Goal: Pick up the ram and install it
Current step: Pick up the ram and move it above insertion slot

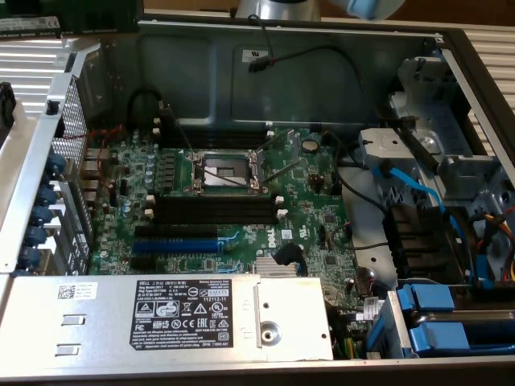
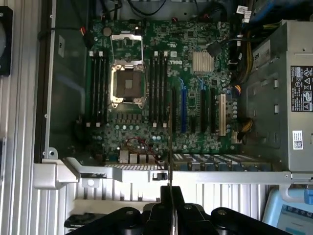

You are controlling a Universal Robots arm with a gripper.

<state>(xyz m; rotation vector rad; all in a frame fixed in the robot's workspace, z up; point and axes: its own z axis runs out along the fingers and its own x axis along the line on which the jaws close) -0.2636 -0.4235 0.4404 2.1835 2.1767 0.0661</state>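
1. Above the chassis rim (image 2: 220,176), on the port side of the case: found the gripper (image 2: 171,190) with jaws pressed together on the ram (image 2: 169,161).
2. Ram seen edge-on in the wrist view, as a thin dark line running out from between the fingers (image 2: 164,205), across the rim and over the motherboard (image 2: 195,127). Held off the board, seated in no slot.
3. Line of the ram parallel to the nearer bank of long black slots (image 2: 159,88), just beside its outer edge, with the blue slot (image 2: 183,110) close on the other side.
4. Open CPU socket (image 2: 126,85) between that bank and a second bank (image 2: 98,88); white end clips on both.
5. Room over the board open from above. Hemmed in the exterior view by the power supply (image 1: 193,314) along the near edge, the back wall (image 1: 282,72) with a loose black cable (image 1: 322,52), and the drive cage (image 1: 434,217) with blue cables at the exterior view's right.
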